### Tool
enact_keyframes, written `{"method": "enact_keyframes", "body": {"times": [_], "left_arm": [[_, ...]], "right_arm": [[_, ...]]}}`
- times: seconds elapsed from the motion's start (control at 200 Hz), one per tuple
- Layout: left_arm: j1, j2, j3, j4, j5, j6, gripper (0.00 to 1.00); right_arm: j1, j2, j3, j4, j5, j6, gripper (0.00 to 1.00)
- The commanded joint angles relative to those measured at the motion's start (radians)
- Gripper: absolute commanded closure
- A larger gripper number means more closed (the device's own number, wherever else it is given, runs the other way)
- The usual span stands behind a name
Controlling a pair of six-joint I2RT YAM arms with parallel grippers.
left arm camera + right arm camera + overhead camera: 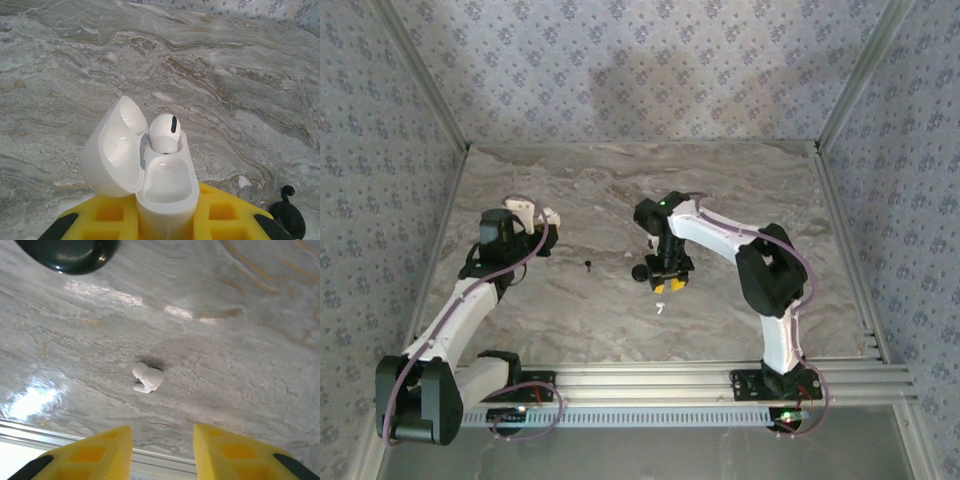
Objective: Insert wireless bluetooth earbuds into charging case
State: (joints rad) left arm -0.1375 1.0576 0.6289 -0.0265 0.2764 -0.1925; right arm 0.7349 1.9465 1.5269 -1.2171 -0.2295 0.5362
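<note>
Fingers (107, 220) of the left gripper (165, 222) are clamped on the case (167, 192), low on its body. Lid is open and tipped left. Seated bud (165, 131) sits in the far slot; the near slot looks empty.

Right wrist: fingers (97, 452) are apart, with nothing between them and touching nothing. Loose bud (147, 378) lies on the table (240, 365) just ahead of the gap, with the black round thing (70, 252) beyond it.

Top: right gripper (670, 286) hangs just above the loose bud, well apart from the left gripper and case.

Risks: the loose bud is tiny and glossy, so an off-centre close could squirt it out or grab it skewed, and then it won't drop into the slot. Pressing down at insertion could twist the case in the left grip or knock the lid shut.
</note>
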Motion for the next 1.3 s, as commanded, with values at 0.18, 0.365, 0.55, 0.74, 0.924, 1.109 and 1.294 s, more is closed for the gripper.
{"method": "enact_keyframes", "body": {"times": [0.18, 0.365, 0.55, 0.74, 0.924, 1.109, 1.294], "left_arm": [[-0.007, 0.003, 0.0, 0.017, 0.016, 0.005, 0.87], [-0.015, 0.004, -0.003, 0.022, 0.013, 0.003, 0.87], [-0.017, 0.003, -0.003, 0.02, 0.01, 0.005, 0.87], [-0.018, 0.004, -0.004, 0.02, 0.008, 0.005, 0.87], [-0.019, 0.004, -0.003, 0.019, 0.008, 0.005, 0.87], [-0.019, 0.007, -0.003, 0.017, 0.008, 0.005, 0.87], [-0.019, 0.01, -0.003, 0.017, 0.007, 0.005, 0.87]], "right_arm": [[0.06, -0.094, -0.224, 0.303, -0.048, 0.528, 0.61], [0.071, -0.062, -0.225, 0.304, -0.013, 0.539, 0.61], [0.063, -0.051, -0.237, 0.277, 0.012, 0.53, 0.61], [0.063, -0.034, -0.239, 0.295, 0.016, 0.522, 0.61], [0.063, -0.01, -0.239, 0.291, 0.023, 0.514, 0.62], [0.063, -0.006, -0.248, 0.288, 0.036, 0.512, 0.66], [0.061, -0.006, -0.258, 0.297, 0.048, 0.511, 0.71]]}}
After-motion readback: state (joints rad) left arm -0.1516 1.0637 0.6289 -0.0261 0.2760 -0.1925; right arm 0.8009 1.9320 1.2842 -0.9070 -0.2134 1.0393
